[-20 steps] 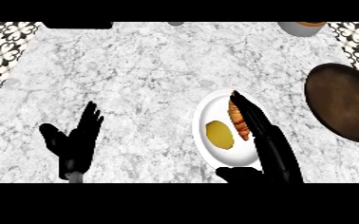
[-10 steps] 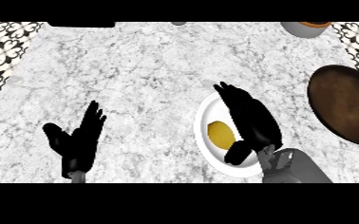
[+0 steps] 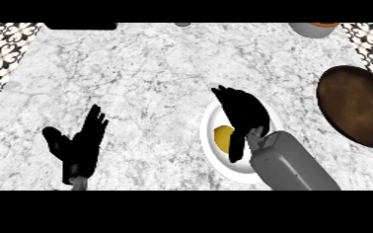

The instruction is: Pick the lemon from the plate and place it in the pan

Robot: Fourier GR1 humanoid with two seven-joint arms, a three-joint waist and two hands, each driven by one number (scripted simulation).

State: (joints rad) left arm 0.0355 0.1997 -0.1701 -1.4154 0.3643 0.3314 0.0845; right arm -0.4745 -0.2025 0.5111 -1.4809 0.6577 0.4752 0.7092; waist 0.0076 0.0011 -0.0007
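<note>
Your right robot hand (image 3: pixel 244 113), open and empty, overhangs the plate (image 3: pixel 217 164), with the lemon (image 3: pixel 222 137) at its left. Desk (image 3: pixel 299 84) shows between it and the pan (image 3: pixel 350 103) on its right.

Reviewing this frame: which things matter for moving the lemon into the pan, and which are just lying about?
Belongs to the job:
lemon
white plate under it
brown pan at the right edge
right hand, over the plate

Lying about:
grey vessel, far right
small grey thing, far edge
dark object, far left
left hand, resting open, lower left
</note>
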